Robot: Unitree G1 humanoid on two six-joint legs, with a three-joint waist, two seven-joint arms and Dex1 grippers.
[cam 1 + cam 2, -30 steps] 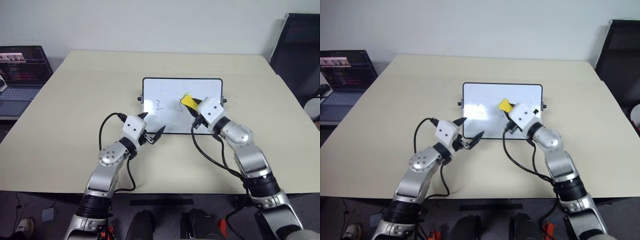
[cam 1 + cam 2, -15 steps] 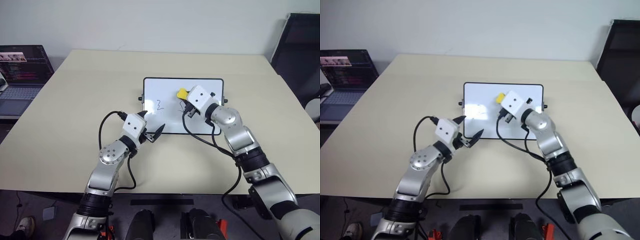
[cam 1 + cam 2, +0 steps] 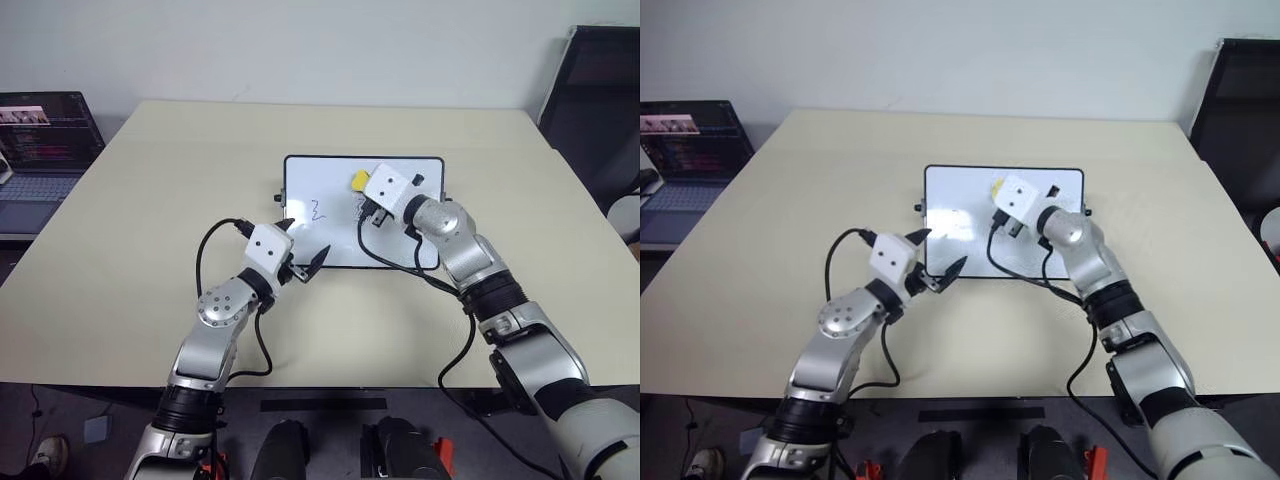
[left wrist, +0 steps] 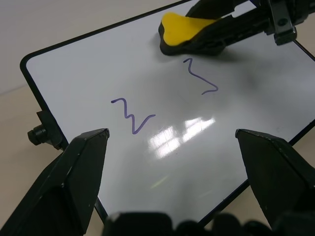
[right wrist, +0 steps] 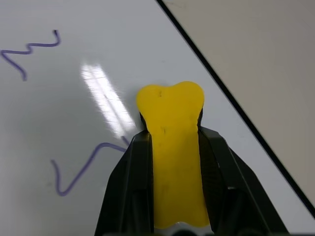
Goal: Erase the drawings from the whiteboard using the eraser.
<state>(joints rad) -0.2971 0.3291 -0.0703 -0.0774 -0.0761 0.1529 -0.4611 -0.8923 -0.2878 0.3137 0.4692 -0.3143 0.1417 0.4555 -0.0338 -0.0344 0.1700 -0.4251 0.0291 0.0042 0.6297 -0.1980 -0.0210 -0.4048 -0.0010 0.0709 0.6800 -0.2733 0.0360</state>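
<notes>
You have the right gripper (image 5: 173, 162) clamped on the eraser (image 5: 172, 147), its two black fingers (image 5: 129, 191) pressed to the yellow block's sides. In the left eye view the eraser (image 3: 360, 180) sits just above centre of the frame, over the upper part of the board (image 3: 330, 245). Whether it touches the white surface you cannot tell from these views.

Your left gripper (image 3: 303, 247) stands open at the board's lower left corner, fingers spread wide and holding nothing.

Two purple squiggles are plain on the board: one (image 4: 133, 115) toward its left, one (image 4: 201, 78) near the middle, just beside the eraser. The board lies flat at centre of a beige table (image 3: 130, 230), black-framed, with a small knob (image 4: 37, 132) on its short side.

A laptop (image 3: 45, 140) sits open at the left edge of the frame, its screen text too small to read. A dark chair (image 3: 595, 110) stands at the upper right, before a pale wall.
</notes>
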